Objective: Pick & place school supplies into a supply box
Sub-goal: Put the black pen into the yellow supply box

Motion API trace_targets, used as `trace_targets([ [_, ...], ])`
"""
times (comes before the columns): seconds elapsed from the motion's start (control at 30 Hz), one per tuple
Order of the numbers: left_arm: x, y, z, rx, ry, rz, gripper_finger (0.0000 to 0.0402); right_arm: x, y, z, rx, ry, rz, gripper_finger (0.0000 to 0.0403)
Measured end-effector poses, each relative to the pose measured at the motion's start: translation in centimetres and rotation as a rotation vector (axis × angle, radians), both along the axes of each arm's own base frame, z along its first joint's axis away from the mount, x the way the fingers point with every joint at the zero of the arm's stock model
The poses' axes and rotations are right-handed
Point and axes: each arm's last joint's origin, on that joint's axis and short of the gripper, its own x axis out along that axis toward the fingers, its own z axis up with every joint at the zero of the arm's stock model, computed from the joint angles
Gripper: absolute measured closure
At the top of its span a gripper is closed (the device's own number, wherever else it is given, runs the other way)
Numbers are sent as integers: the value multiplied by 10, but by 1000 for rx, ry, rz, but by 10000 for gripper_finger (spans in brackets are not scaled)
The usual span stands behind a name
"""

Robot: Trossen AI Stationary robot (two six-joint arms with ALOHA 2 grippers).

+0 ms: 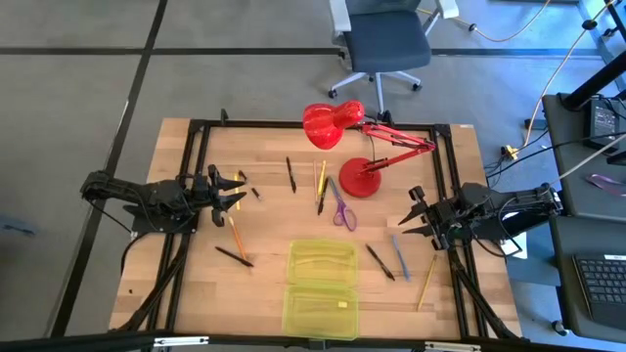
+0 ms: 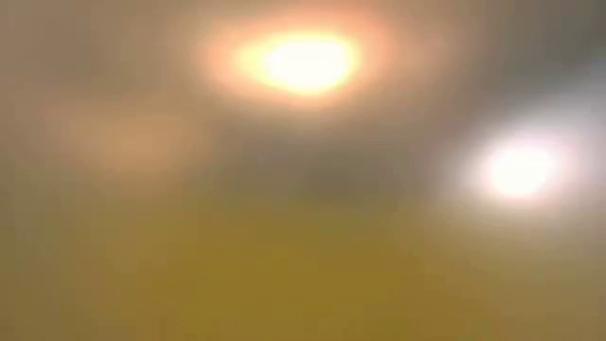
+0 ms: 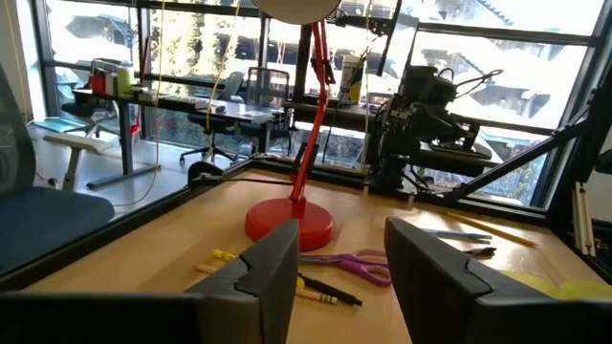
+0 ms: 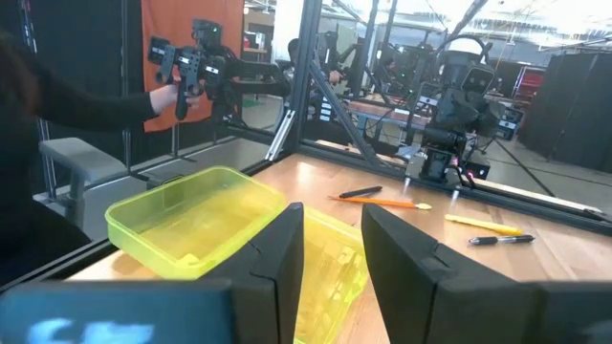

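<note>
From above, the supply box (image 1: 321, 286) lies open at the bench's (image 1: 196, 284) near edge, midway between the arms. The left gripper (image 1: 233, 192) hovers at the left edge, the right gripper (image 1: 415, 218) at the right, both empty, fingers apart. Pens and pencils (image 1: 235, 238) and scissors (image 1: 341, 208) lie scattered around the red lamp (image 1: 337, 132).

The low view is probably blocked; nothing is readable.

In the left wrist view, the scissors (image 3: 354, 264) lie beyond the parted fingers (image 3: 273, 272).

In the right wrist view, the box (image 4: 196, 215) sits just ahead of the fingers (image 4: 282, 253).
</note>
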Motion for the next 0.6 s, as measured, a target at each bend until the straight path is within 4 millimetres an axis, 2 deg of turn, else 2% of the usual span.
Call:
trace_targets([
  [0.13, 0, 0, 0, 0, -1, 2, 252, 0, 0, 0, 13, 6, 1, 289],
  [0.43, 0, 0, 0, -1, -1, 7, 250, 0, -1, 1, 282, 108, -14, 289],
  [0.6, 0, 0, 0, -1, -2, 7, 253, 0, -1, 3, 367, 119, -3, 289],
])
